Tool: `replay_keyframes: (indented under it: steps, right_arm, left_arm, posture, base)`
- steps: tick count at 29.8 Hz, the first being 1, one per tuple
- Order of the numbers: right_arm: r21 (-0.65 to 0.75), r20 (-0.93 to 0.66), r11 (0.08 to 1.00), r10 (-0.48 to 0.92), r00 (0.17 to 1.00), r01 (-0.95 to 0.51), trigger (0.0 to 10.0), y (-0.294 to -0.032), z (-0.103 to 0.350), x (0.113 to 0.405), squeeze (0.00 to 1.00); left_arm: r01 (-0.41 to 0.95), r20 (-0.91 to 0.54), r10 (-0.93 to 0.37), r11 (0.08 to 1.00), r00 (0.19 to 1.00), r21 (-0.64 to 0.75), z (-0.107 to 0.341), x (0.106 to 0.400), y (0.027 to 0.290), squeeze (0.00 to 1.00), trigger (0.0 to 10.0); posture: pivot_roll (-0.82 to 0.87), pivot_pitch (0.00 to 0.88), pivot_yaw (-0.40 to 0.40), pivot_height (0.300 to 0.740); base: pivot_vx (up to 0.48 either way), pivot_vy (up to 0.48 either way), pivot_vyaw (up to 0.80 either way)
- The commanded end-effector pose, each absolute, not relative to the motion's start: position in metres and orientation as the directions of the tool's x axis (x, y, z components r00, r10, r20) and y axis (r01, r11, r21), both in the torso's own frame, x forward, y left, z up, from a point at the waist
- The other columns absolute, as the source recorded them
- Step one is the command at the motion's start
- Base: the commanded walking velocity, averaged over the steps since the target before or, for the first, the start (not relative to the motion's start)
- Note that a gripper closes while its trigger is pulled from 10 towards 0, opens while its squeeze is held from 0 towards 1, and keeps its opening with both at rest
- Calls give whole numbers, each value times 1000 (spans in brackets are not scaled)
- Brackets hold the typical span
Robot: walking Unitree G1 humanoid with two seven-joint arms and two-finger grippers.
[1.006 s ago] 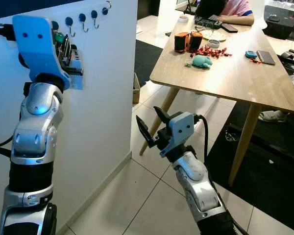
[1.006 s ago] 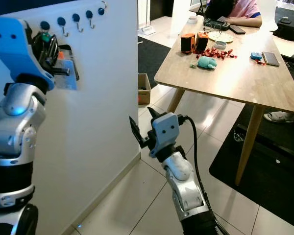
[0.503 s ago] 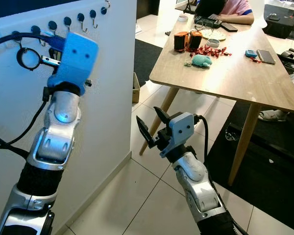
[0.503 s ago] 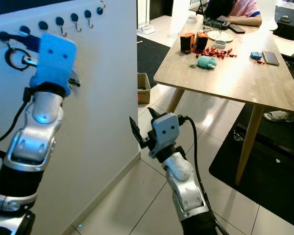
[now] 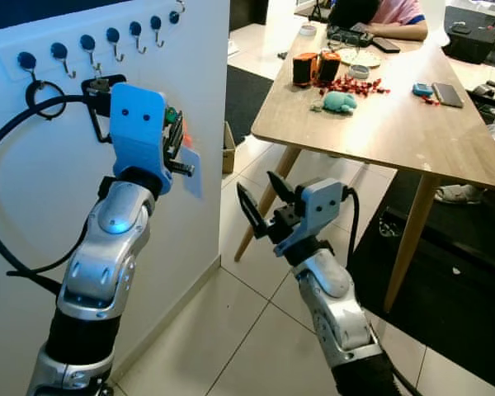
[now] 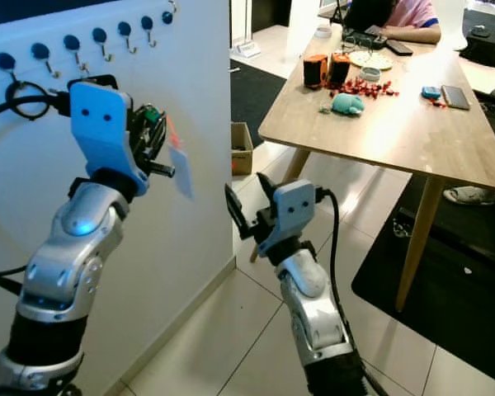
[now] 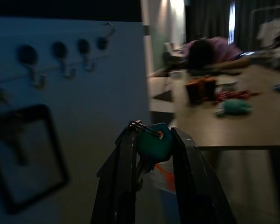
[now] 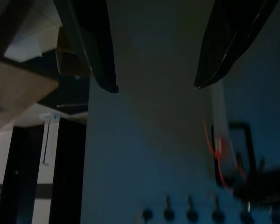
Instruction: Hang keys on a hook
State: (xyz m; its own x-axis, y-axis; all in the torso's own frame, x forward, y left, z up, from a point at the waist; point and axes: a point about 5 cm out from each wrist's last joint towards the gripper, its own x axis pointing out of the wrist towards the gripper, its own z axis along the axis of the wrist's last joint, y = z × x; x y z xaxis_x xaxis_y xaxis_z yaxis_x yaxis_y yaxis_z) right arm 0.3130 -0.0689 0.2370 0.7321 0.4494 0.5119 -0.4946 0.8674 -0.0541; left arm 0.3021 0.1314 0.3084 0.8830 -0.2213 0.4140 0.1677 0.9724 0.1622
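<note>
- Your left gripper (image 7: 149, 158) is clenched on the keys (image 7: 152, 145) — the green key head sits between the two fingers, with a pale tag (image 5: 190, 171) dangling just below.
- The row of hooks (image 5: 89, 51) lies above that gripper and slightly to its outer side, on the white wall (image 5: 181, 99); the row's long axis runs along the wall, rising away from you.
- The left arm is clearly the nearer one, but lower the keys away from the hooks, toward the right gripper.
- Your right gripper (image 5: 264, 206) hangs well below and to the right of the hooks, fingers spread, grasping nothing — move it toward the left gripper and the keys.
</note>
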Motion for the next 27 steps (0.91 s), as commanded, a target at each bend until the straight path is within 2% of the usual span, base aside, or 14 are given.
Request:
replay_keyframes:
  steps: [1,3,4,12,13,14,20,27]
  right_arm:
    - [-50,545,859,451,707,-510,10000,-70,249,311,0]
    - [-48,549,857,452,703,-513,10000,-70,251,311,0]
    - [-44,553,855,451,700,-517,10000,-70,252,311,1000]
    - [8,561,846,437,703,-532,10000,-75,262,313,1000]
    - [6,553,845,443,706,-535,10000,-76,262,314,306]
    - [4,539,842,453,710,-540,10000,-76,261,315,0]
    - [-25,417,789,566,711,-614,10000,-70,241,317,0]
    - [-76,310,699,695,649,-711,10000,-72,222,308,0]
  left_arm:
    - [228,394,-270,962,879,150,303,298,127,0,10000]
    - [232,388,-275,961,880,154,301,298,126,0,10000]
    - [235,381,-278,959,882,156,298,298,126,0,10000]
    - [284,299,-333,939,894,195,272,294,121,0,10000]
    - [296,284,-340,936,896,189,267,293,120,0,10000]
    - [301,271,-343,935,899,186,262,293,120,0,10000]
    - [377,229,-405,913,885,158,247,284,120,0,10000]
    - [398,212,-420,907,883,136,240,279,125,0,10000]
  posture:
    - [149,190,-3,740]
    - [149,190,-3,740]
    - [149,190,-4,740]
    - [145,192,-3,740]
    - [145,192,-3,740]
    - [146,191,-3,740]
    - [145,192,-8,740]
    - [156,194,-20,740]
  base:
    - [0,0,0]
    - [0,0,0]
    - [0,0,0]
    - [0,0,0]
    - [0,0,0]
    - [0,0,0]
    - [0,0,0]
    - [0,0,0]
